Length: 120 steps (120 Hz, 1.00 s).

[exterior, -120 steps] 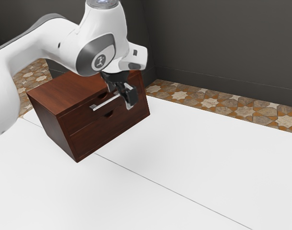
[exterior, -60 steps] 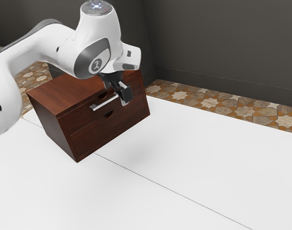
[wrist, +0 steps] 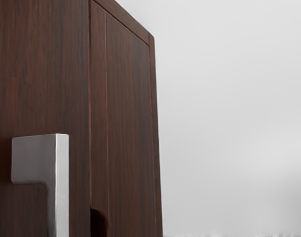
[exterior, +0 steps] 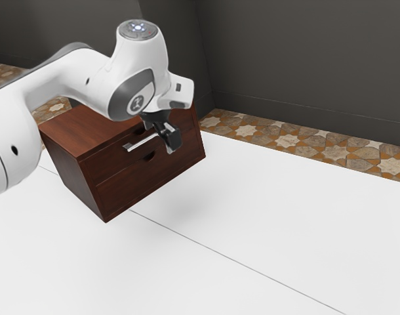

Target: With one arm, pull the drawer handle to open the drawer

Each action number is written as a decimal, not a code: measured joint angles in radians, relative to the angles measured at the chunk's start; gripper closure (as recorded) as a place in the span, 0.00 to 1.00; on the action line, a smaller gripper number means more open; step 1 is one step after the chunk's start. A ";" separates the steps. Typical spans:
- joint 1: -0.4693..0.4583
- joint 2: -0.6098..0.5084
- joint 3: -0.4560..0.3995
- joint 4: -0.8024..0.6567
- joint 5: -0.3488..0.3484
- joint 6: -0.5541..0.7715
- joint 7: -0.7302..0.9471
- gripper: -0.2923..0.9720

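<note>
My hand [exterior: 168, 136] is at the front of the dark wooden cabinet [exterior: 69, 131], right at the end of the silver drawer handle [exterior: 141, 143] that points toward the exterior view's right. The handle's tip reaches into my hand, but I cannot tell whether I am clenched on it or only beside it. The handle is a straight bar lying across the upper drawer [exterior: 111, 159], standing a little off the wood. From my wrist I see one bent end of the handle [wrist: 42, 165] close up against the brown front, with straight seams running alongside it and a small dark notch [wrist: 96, 222] cut into the panel next to it. The upper drawer's front looks level with the lower drawer [exterior: 144, 178] beneath it, so the drawer looks shut. The cabinet stands on the white bench [exterior: 265, 216] toward the exterior view's left, turned at an angle. Past the bench lie a patterned tiled floor [exterior: 298, 141] and a dark wall [exterior: 305, 52].
</note>
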<state>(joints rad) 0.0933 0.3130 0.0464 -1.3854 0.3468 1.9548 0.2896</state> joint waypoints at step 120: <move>0.013 0.007 0.027 -0.011 -0.002 0.044 -0.001 0.44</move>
<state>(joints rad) 0.1059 0.3203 0.0736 -1.3963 0.3450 1.9990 0.2883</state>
